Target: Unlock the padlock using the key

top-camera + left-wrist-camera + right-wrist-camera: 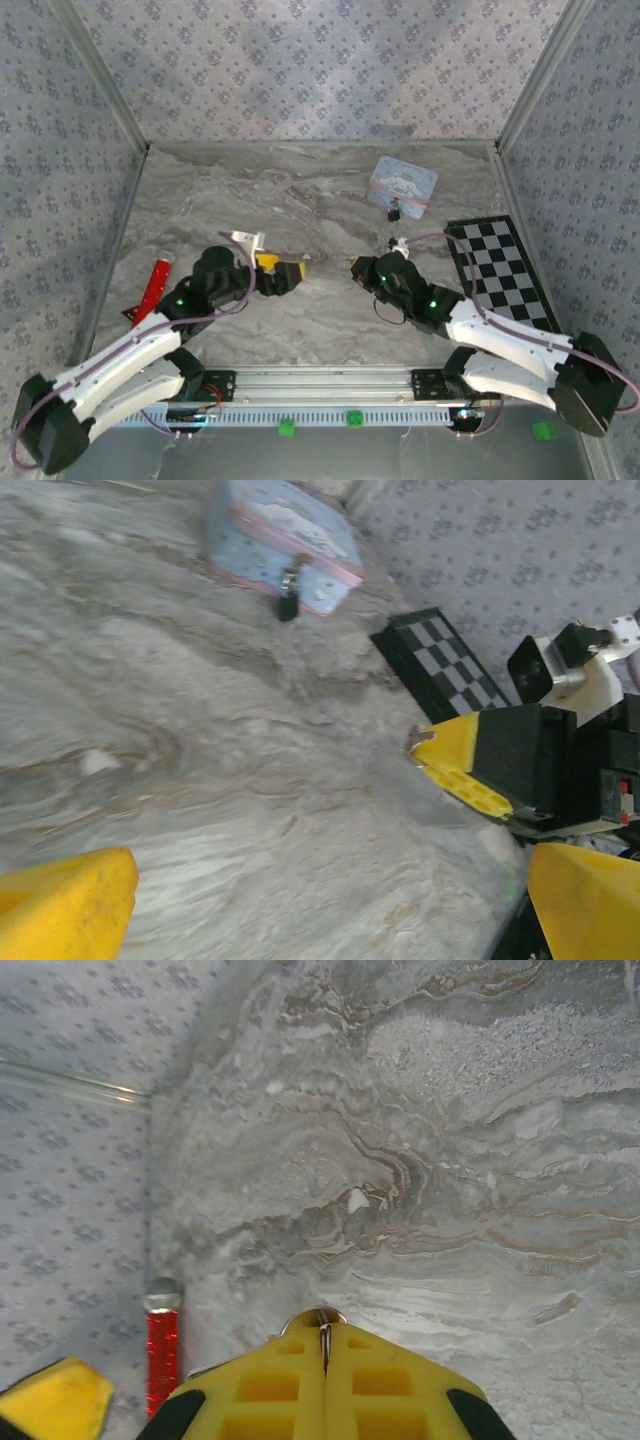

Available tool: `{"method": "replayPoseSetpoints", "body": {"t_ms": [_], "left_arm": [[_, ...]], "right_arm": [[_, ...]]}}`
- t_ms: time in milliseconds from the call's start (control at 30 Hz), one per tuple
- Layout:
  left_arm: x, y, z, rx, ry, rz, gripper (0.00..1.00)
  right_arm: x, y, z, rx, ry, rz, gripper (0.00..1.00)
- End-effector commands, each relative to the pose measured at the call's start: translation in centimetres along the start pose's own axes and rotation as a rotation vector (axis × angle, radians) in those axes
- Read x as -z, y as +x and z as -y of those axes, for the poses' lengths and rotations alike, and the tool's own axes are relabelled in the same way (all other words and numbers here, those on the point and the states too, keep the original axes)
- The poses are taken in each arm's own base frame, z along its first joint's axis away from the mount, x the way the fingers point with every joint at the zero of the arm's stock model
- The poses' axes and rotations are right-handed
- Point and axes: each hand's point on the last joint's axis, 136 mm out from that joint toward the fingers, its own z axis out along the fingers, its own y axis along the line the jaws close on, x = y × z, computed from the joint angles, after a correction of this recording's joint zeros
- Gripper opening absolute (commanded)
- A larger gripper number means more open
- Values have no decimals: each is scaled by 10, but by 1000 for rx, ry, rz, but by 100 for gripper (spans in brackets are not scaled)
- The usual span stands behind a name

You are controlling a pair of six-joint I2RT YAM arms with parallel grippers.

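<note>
Bottom centre, the right gripper (322, 1340) clamps the key (315, 1316). The left gripper (330, 902) gapes empty; the padlock (288, 604) sits near the top.

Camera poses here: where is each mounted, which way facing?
Top external: above and behind, looking down on the table; left arm and right arm show.
Left wrist: faces far right, at the tin and padlock; own left gripper open at bottom.
Right wrist: faces the left wall and red tool; own right gripper shut on the key.
Shared: top and left wrist both show tin, padlock.
</note>
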Motion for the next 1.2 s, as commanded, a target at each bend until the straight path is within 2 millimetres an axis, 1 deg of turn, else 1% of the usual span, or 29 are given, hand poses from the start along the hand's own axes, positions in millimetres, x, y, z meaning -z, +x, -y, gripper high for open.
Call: {"method": "replayPoseSetpoints", "body": {"t_ms": [0, 67, 167, 267, 300, 467, 567, 633, 733, 1167], "left_arm": [[-18, -27, 43, -40, 116, 83, 95], [-33, -26, 56, -84, 114, 61, 85], [-50, -24, 74, -134, 128, 46, 73], [-63, -21, 81, -142, 126, 12, 59], [-67, -20, 83, -141, 131, 5, 56], [-81, -14, 89, -147, 131, -22, 50], [-86, -14, 86, -147, 103, -18, 47], [-87, -14, 82, -145, 75, -12, 46], [-90, -12, 82, -152, 70, -24, 44], [-97, -5, 87, -177, 88, -62, 35]], "right_arm": [[14, -17, -26, -87, -134, 70, 0], [18, -16, -26, -91, -155, 63, 0], [21, -13, -24, -97, -184, 55, 0], [23, -12, -21, -100, -203, 51, 0], [24, -12, -19, -100, -206, 50, 0], [29, -11, -17, -104, -228, 45, 0], [30, -10, -19, -103, -240, 38, 0], [30, -9, -20, -102, -243, 33, 0], [29, -9, -19, -98, -236, 33, 0], [27, -8, -21, -87, -231, 30, 0]]}}
